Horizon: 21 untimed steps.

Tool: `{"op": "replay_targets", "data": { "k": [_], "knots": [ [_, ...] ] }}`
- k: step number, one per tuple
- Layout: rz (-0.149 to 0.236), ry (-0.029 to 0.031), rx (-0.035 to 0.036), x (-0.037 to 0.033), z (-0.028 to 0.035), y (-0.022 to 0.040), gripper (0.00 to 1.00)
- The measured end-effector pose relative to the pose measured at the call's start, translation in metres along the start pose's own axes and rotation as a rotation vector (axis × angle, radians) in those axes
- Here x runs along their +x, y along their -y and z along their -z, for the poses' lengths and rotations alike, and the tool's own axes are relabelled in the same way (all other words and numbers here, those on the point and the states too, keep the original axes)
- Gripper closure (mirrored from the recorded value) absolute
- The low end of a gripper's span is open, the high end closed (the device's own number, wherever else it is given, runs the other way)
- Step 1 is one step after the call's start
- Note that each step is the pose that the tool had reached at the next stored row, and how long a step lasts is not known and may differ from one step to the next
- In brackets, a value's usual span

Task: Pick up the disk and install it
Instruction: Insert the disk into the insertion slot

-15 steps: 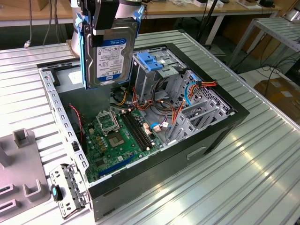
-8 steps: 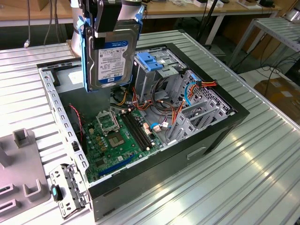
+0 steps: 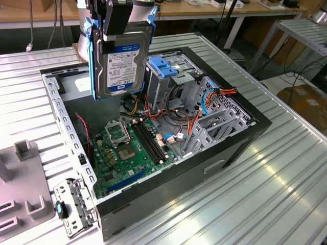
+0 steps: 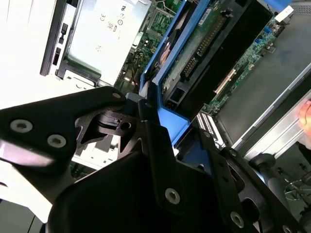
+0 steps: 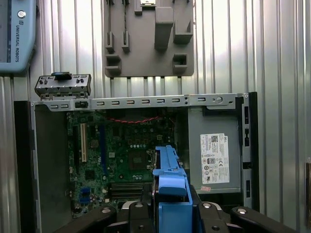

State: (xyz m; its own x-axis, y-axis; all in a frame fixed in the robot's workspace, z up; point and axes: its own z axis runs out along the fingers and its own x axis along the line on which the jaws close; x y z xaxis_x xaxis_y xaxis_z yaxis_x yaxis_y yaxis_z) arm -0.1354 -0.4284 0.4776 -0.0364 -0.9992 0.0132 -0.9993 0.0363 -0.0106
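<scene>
The disk [image 3: 125,64], a silver hard drive with a white-and-blue label and blue side rails, hangs upright above the open computer case [image 3: 240,145]. My gripper [image 3: 113,41] is shut on the disk from above, one black finger [image 3: 108,43] lying across its labelled face. It hangs a little to the exterior view's left of the grey drive cage with the blue latch [image 3: 166,66]. The second wrist view shows the disk's [image 4: 209,48] circuit-board side and a blue rail running out of the black fingers [image 4: 150,141]. In the first wrist view the disk's blue rail [image 5: 170,187] stands over the motherboard [image 5: 121,150].
Inside the case lie the green motherboard [image 3: 125,150], bundled coloured cables [image 3: 176,117] and the grey power-supply box [image 5: 214,150]. A grey fixture block [image 3: 23,178] and a metal bracket [image 3: 74,206] sit on the ribbed table [image 3: 276,194] beside the case.
</scene>
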Motion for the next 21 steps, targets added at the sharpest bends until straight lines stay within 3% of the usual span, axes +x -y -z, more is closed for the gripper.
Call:
{"op": "replay_targets", "data": {
  "k": [14,17,21],
  "knots": [
    [0.0,-0.0001,0.0,0.0016,0.0,0.0001,0.63],
    [0.0,-0.0003,0.0,0.0055,-0.0001,0.0002,0.63],
    [0.0,-0.0016,0.0001,0.0161,-0.0004,0.0006,0.63]
  ]
}}
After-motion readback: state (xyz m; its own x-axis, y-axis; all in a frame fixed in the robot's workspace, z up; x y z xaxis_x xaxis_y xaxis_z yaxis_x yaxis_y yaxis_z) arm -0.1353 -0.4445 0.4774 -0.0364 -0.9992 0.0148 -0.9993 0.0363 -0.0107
